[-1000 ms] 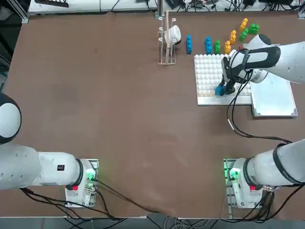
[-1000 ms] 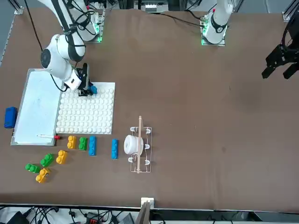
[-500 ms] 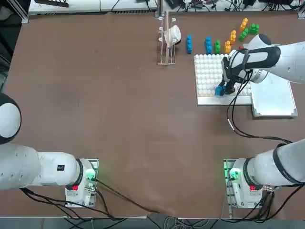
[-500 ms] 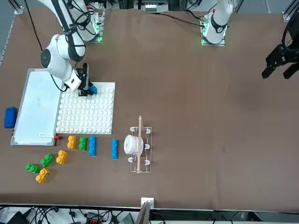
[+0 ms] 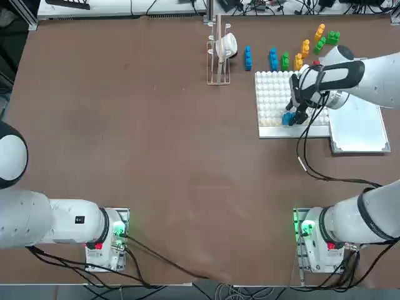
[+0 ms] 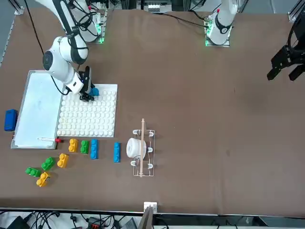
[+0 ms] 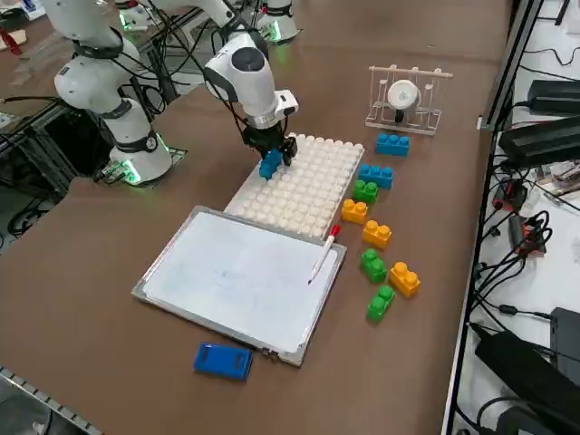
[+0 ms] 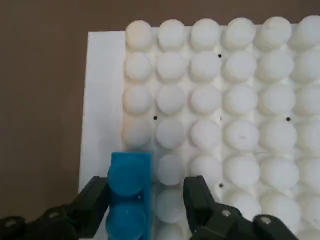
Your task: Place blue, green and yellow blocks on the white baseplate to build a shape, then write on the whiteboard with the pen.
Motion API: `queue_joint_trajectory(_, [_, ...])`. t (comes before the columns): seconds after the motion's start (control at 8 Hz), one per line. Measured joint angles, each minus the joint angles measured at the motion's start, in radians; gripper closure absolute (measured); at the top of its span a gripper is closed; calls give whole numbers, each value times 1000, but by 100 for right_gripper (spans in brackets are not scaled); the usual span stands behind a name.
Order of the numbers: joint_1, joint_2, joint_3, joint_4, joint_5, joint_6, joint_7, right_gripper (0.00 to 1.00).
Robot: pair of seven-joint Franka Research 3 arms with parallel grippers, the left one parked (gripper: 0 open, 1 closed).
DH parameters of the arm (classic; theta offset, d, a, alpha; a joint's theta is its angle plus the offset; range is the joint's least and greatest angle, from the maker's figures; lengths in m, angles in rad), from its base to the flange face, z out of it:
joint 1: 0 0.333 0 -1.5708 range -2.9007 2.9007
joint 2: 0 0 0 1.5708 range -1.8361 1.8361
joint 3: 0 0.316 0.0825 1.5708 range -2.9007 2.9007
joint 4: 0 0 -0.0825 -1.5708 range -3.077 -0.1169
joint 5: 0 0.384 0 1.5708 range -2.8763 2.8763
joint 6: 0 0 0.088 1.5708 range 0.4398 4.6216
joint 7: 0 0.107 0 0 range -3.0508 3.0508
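A blue block stands on the studs of the white baseplate, midway along the edge nearest the robot. My right gripper is open around it, one finger close beside it, the other a stud away. The top view shows the gripper over the blue block. Loose blue, green and yellow blocks lie beyond the baseplate. The pen lies on the whiteboard at its edge next to the plate.
A blue eraser lies beside the whiteboard's far end. A small wire rack with a white roll stands past the loose blocks. Cables trail from the right arm across the table.
My right gripper's fingers have spread apart and let go of the blue block, which stays on the plate. The gripper has not lifted.
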Motion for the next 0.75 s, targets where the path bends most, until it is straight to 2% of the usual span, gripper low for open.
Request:
queue_joint_trajectory(0.12, [2, 6, 0, 5, 0, 2, -1, 0])
queue_joint_trajectory(0.38, [2, -21, 0, 15, 0, -33, 2, 0])
queue_joint_trajectory(0.75, [5, -174, -1, 58, 5, -197, 75, 0])
